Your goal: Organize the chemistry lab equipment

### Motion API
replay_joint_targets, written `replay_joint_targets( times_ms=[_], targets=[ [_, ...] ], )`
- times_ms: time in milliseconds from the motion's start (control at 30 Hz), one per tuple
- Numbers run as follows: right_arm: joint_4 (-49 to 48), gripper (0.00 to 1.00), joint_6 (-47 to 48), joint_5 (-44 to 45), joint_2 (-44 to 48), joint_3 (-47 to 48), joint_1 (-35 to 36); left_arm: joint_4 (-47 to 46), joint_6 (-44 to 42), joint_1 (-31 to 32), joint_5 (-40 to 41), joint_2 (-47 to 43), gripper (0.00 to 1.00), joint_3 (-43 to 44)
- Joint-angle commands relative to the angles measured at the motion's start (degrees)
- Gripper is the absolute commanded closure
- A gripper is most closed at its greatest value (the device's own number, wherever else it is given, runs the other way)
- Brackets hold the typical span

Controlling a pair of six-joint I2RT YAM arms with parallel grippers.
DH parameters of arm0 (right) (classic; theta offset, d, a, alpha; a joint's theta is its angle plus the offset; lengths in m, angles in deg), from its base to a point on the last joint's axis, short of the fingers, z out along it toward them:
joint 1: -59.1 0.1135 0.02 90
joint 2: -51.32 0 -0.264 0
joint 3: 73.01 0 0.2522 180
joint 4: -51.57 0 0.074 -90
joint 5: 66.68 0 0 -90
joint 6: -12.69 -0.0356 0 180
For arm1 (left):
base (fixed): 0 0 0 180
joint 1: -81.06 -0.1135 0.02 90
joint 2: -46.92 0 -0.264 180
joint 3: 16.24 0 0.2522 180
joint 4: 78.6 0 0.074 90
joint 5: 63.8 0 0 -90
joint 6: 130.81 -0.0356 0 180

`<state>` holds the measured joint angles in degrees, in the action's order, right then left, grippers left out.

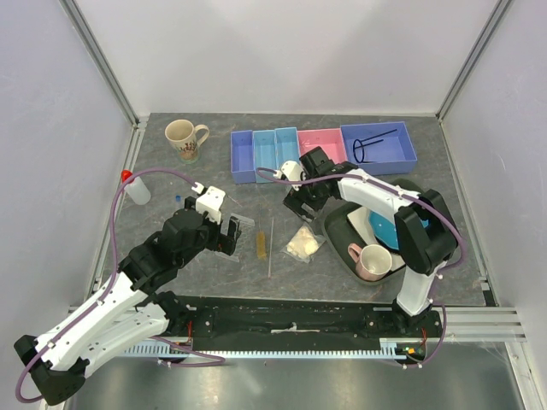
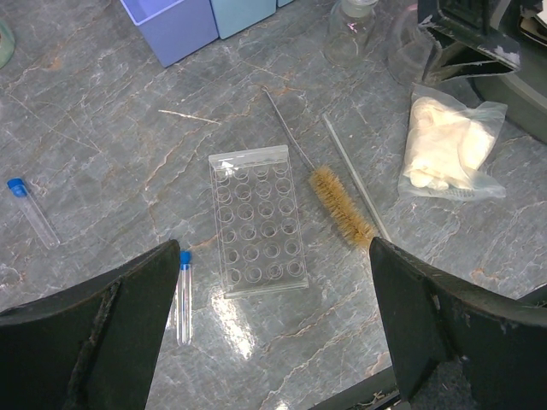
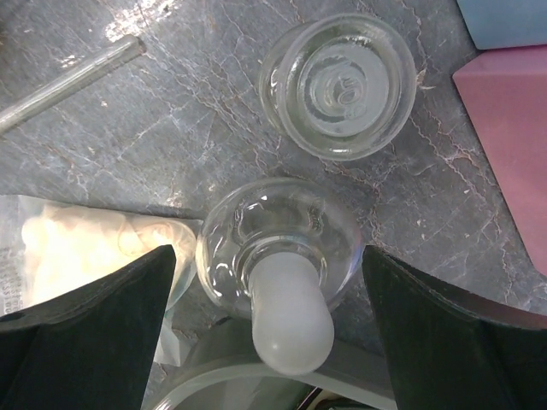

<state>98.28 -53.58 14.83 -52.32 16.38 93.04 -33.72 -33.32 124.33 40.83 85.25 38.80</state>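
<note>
In the right wrist view, my right gripper [image 3: 269,329] is open, its jaws on either side of a clear bottle [image 3: 248,231] with a white stopper [image 3: 291,316], apart from it. A second clear bottle [image 3: 338,81] stands just beyond. My left gripper [image 2: 273,329] is open and empty above the table, just short of the clear rack [image 2: 256,218]. Two blue-capped tubes [image 2: 182,295] [image 2: 30,209] lie left of the rack. The amber brush [image 2: 342,205], a thin rod [image 2: 355,175] and the whitish bag [image 2: 449,145] lie to its right. The black wire ring [image 1: 374,145] lies in the rightmost blue bin. The red-capped squeeze bottle [image 1: 134,186] lies at far left.
A row of blue and pink bins [image 1: 320,147] stands at the back. A beige mug [image 1: 183,137] stands at back left. A pink mug [image 1: 373,260] and a blue plate [image 1: 380,226] sit on a dark tray beside the right arm, close to the bottles.
</note>
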Motion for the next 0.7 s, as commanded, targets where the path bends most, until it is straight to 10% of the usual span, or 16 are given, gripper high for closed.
replay_joint_targets(
  times_ms=[0, 667],
  targets=[
    [0.54, 0.02, -1.05, 1.11, -1.83, 3.03, 0.34, -2.9, -1.86, 0.06, -0.39, -0.62, 0.02, 0.03],
    [1.06, 0.16, -0.96, 2.78, -4.56, 4.08, 0.34, -2.9, -1.86, 0.06, -0.66, -1.5, 0.02, -0.06]
  ],
)
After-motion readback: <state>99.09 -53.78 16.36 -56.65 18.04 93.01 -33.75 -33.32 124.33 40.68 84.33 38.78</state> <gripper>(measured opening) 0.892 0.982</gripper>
